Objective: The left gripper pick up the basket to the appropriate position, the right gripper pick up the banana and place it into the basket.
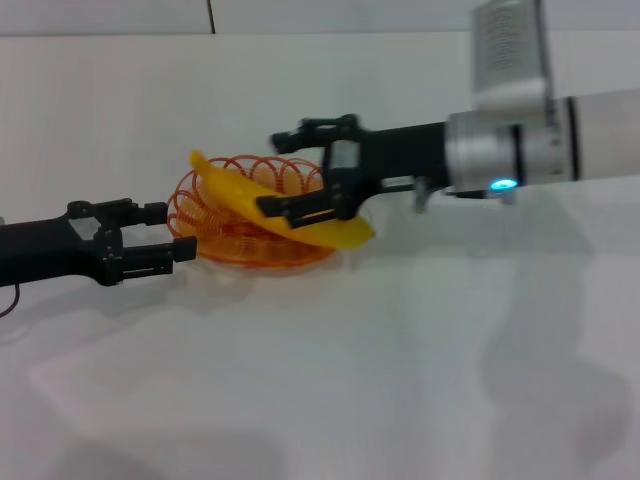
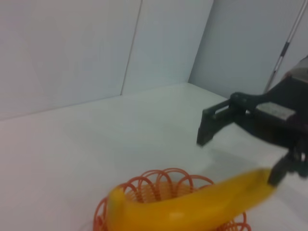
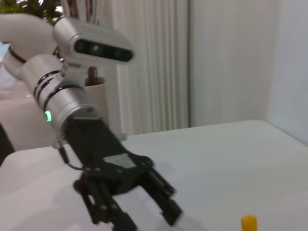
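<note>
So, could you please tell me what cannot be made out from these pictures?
- Head view: whether the banana already rests on the basket; the right gripper, jaws open, covers the contact.
- Head view: whether the left gripper touches the basket's rim; too small.
- Left wrist view: the picture's edge cuts off the basket's near side.
- Right wrist view: only the banana's tip shows.

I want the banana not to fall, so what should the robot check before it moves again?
1. Banana on the orange wire basket: ok, lying across it.
2. Banana fully inside: not ok, one end pokes past the rim.
3. Right gripper open: ok, one finger behind the banana, one over it.
4. Left gripper open by the basket's rim: ok.
5. Left gripper touching the basket: cannot tell.
</note>
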